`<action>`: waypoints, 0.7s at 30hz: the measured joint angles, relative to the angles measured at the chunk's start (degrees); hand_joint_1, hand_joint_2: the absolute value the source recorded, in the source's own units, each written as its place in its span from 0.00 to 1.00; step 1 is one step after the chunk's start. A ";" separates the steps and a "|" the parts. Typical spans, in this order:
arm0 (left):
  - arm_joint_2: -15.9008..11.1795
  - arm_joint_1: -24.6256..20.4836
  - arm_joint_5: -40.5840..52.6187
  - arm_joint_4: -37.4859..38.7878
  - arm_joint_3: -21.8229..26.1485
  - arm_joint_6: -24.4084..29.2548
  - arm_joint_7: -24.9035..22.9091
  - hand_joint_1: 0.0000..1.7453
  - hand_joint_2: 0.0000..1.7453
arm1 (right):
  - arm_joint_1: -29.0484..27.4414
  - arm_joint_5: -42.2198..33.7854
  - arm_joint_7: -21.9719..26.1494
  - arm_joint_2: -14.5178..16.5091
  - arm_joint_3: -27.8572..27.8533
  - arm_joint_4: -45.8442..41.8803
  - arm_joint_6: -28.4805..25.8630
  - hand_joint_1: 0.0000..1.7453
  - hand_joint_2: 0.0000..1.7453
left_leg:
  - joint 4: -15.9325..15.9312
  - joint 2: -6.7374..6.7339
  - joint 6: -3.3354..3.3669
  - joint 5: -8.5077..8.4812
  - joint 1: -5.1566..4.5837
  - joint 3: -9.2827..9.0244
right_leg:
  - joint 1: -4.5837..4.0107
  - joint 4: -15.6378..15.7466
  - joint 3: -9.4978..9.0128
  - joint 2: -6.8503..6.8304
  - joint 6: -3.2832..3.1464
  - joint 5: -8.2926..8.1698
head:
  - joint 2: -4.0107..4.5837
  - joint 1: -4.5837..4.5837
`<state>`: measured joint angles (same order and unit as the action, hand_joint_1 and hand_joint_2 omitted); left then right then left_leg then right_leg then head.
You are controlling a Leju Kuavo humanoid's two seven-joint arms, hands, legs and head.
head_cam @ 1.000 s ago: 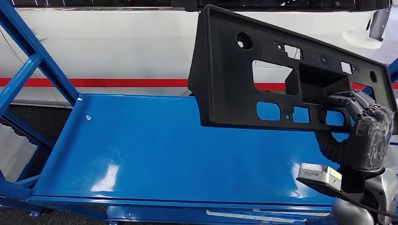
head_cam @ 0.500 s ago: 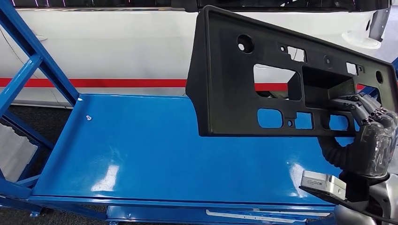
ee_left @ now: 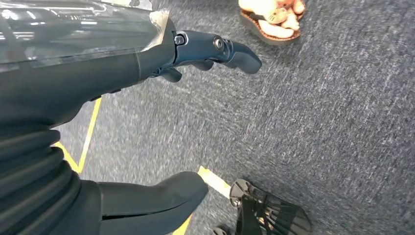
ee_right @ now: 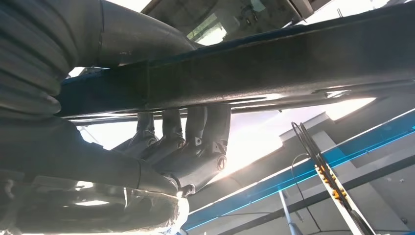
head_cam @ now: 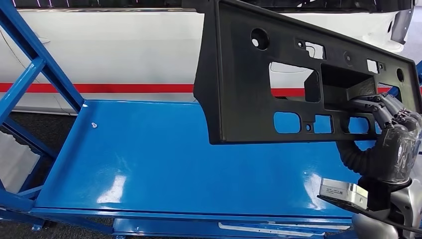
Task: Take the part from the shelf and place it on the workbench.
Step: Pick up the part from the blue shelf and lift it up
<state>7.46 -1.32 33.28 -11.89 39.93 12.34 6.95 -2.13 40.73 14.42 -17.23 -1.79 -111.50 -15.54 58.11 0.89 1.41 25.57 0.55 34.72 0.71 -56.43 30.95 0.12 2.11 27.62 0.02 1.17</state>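
The black plastic panel hangs in the air above the right half of the blue shelf, clear of its surface and tipped up nearly on edge. The robot's right hand grips it near its lower right corner, fingers laid over its near face. From the wrist, those fingers wrap under the panel's edge. Holding it by one corner, I'd guess, keeps the long part off the shelf while it is carried away. The grip sits far from the middle, so the panel could swing or twist. The left hand hangs low over grey carpet, fingers apart and holding nothing. A white car body with a red stripe stands behind the shelf.
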 joint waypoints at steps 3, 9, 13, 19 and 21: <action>0.03 0.00 0.43 0.00 0.03 -0.26 0.59 0.00 1.00 | 0.45 -0.11 0.08 0.26 0.14 0.48 -0.05 1.00 1.00 | 0.00 0.02 0.00 0.00 0.00 0.00 | 0.00 0.00 -0.01 -0.01 0.00 0.00 | 0.00 0.00; -0.07 -0.25 2.09 0.00 0.07 0.27 0.49 0.00 1.00 | 0.62 0.10 -0.09 1.11 0.26 0.91 -0.22 1.00 1.00 | 0.28 0.05 0.55 0.20 -0.46 0.06 | 0.50 0.10 -0.11 -0.01 0.42 -0.11 | 0.00 0.00; -0.09 -0.55 2.78 0.02 0.07 0.32 -0.80 0.00 1.00 | 0.34 0.74 -0.39 1.47 0.35 0.89 -0.21 1.00 1.00 | -0.95 -0.13 1.69 -0.81 -0.42 -0.40 | 0.58 -0.52 0.20 -0.02 0.95 0.43 | 0.00 0.03; -0.06 -0.65 3.56 0.02 0.07 1.01 -2.71 0.00 1.00 | -0.17 2.43 -0.76 2.13 0.67 1.54 0.60 1.00 1.00 | -1.86 -0.56 1.98 -2.15 -0.21 0.27 | 0.68 -15.72 5.89 -0.04 0.62 7.81 | 0.00 0.26; 0.09 -0.68 4.17 0.02 0.07 1.30 -3.10 0.00 1.00 | 0.29 2.73 -1.16 2.34 0.80 1.96 1.26 1.00 1.00 | -1.61 -0.53 1.44 -2.54 -0.05 0.73 | 1.08 -8.89 1.68 -0.06 1.92 5.43 | 0.00 0.26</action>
<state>7.55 -2.00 37.45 -11.87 40.00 13.64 3.85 -1.84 43.46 13.26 -14.89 -0.99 -109.55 -14.28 56.50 0.36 2.85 23.02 0.50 35.45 1.79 -65.32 32.63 0.06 4.03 33.05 0.02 1.43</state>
